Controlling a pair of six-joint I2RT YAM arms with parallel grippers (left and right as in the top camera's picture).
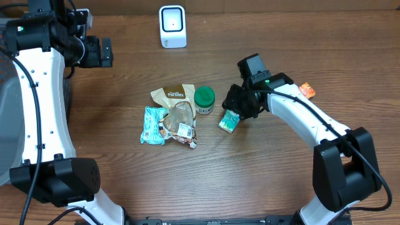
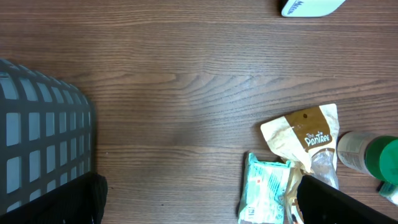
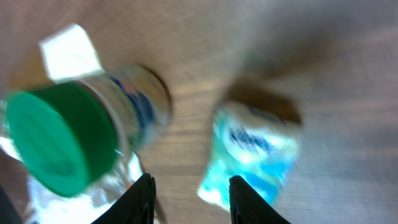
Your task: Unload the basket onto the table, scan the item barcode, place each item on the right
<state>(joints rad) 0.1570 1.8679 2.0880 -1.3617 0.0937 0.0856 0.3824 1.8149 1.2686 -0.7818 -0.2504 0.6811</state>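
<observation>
The small teal-and-white packet [image 1: 229, 121] lies tilted on the wooden table [image 1: 125, 181], right of centre, its upper end hidden from overhead and its print blurred in the right wrist view. The white, round-cornered scanner [image 1: 172, 26] with a dark window stands at the far edge, well apart.

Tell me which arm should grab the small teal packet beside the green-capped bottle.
Right. The right gripper hangs close over the packet, jaws open; the left gripper sits far away.
</observation>
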